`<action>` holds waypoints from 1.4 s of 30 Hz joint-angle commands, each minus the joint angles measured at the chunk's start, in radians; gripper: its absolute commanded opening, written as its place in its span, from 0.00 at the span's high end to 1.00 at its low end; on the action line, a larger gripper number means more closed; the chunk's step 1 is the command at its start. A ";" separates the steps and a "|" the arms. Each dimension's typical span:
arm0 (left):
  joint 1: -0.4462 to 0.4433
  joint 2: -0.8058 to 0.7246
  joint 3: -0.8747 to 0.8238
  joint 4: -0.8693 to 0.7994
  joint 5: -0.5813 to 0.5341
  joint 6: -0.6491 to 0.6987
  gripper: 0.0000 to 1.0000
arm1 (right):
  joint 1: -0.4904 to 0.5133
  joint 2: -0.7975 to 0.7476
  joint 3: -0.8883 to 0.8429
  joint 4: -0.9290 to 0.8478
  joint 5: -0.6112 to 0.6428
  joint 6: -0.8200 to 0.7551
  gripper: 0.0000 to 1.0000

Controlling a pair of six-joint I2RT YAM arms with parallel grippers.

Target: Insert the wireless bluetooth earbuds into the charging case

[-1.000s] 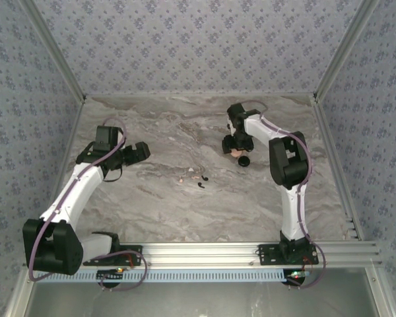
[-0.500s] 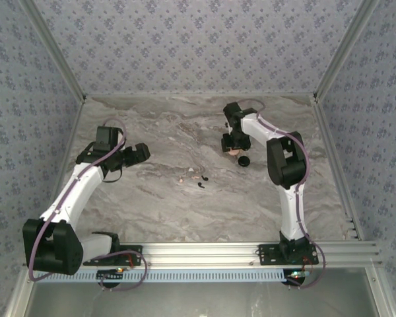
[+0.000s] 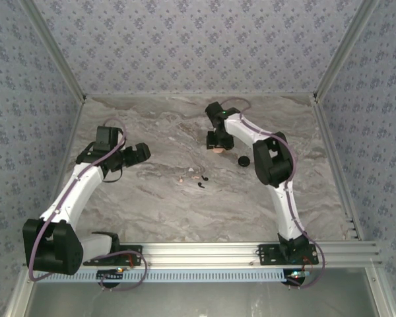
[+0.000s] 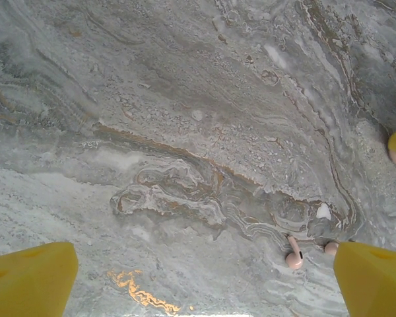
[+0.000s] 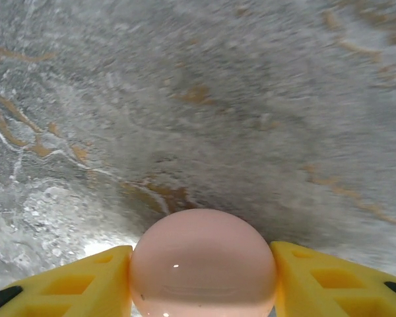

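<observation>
1. The right hand [image 3: 217, 145] clamps the pink disc [image 5: 203, 261] between both fingers; the black charging case [image 3: 243, 160] sits on the surface [image 3: 158, 205] just beside it.
2. The left hand [image 3: 142, 152] is spread wide; the earbuds [image 3: 199, 185] lie mid-surface — apart from the case.

Pink disc [image 5: 203, 264] cut off by bottom edge – tabletop [image 5: 251, 99] blurred; black earbuds [image 3: 199, 185] too small for detail.

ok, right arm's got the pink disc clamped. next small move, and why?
Probably set the pink disc down and release it on bare table, away from the black charging case. The right gripper has its jaws shut on that disc, the pink earbuds' case; the black earbuds and case lie untouched, and the left gripper stands open.
</observation>
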 commanded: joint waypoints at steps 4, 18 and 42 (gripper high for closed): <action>-0.005 0.008 0.017 0.002 0.032 -0.014 0.01 | 0.059 0.060 0.077 -0.051 0.014 0.110 0.46; -0.037 0.070 0.030 0.044 0.083 -0.023 0.01 | 0.070 0.053 0.099 -0.008 -0.103 0.111 0.28; -0.240 0.595 0.350 0.305 0.253 -0.210 0.23 | -0.137 -0.209 -0.253 0.239 -0.464 -0.069 0.49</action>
